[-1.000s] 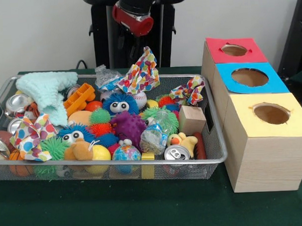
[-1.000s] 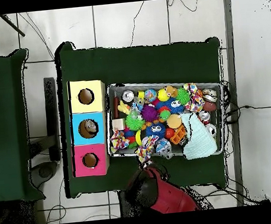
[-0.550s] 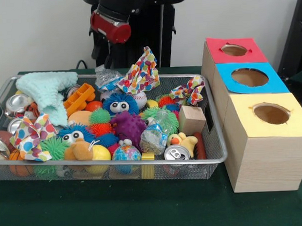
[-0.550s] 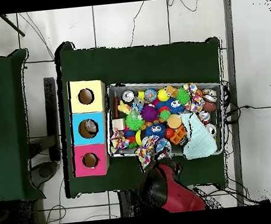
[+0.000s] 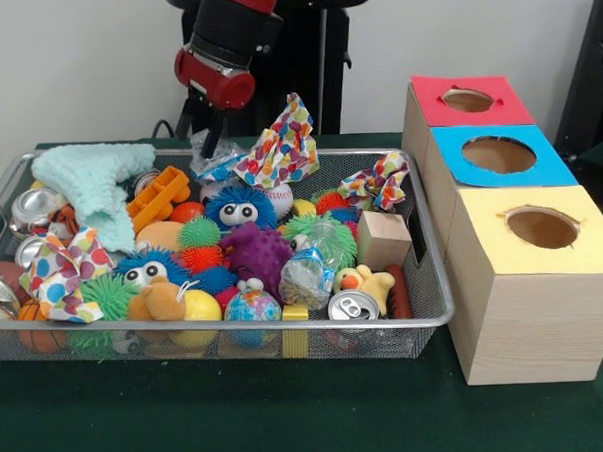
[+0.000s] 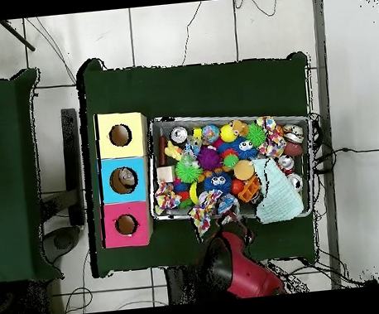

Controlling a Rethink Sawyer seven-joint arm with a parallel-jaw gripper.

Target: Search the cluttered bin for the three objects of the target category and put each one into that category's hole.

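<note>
The gripper [image 5: 210, 140] hangs over the far edge of the wire bin [image 5: 422, 243], its dark tip just above a crumpled clear plastic bag [image 5: 206, 153] beside the polka-dot cloth [image 5: 281, 145]. Its fingers are apart, and nothing shows in its hold. Right of the bin stand the red box [image 5: 429, 108], blue box [image 5: 449, 169] and yellow box [image 5: 525, 306] on the counter [image 5: 230, 414].

My wire-mesh bin [image 5: 426, 321] sits on the green-covered table, heaped with spiky rubber balls, crushed drink cans and spotted cloth scraps. A pale mint knitted cloth [image 5: 94, 180] drapes over its far left corner. Beside the bin's right edge stands a row of three wooden boxes, each with a round hole: red-topped [image 5: 468, 100], blue-topped [image 5: 499, 154], yellow-topped [image 5: 542, 227].
</note>
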